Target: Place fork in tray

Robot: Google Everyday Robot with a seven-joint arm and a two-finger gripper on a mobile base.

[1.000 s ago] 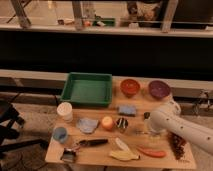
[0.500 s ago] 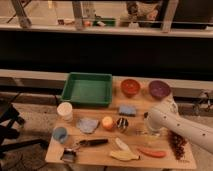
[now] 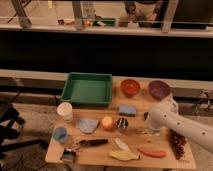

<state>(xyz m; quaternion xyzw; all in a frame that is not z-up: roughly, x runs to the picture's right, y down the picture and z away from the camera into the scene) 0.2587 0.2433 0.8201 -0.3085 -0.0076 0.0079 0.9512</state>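
near edge of table: black-handled utensil, whitish flat utensil and a yellowish item beside it. none of them has moved over the last second.

mid row, right: white arm comes in from the right edge, its far part cut off by the frame. over the last second its end has crept left and down, away from the front of the purple bowl, toward the spot just right of the small metal cup. gripper now sits low over the table there. claw state: cannot tell, it is tucked under the wrist.

fork: reads as a faint silvery sliver on the wood just beside the gripper, partly masked by the arm. contact or a gap, cannot tell. judged still lying on the table, not lifted.

far row: tray is well apart from the fork, to the left, with nothing in it. red bowl stands between tray and purple bowl.

reading: this is the approach to the pick. lift and carry to the tray are not yet done.
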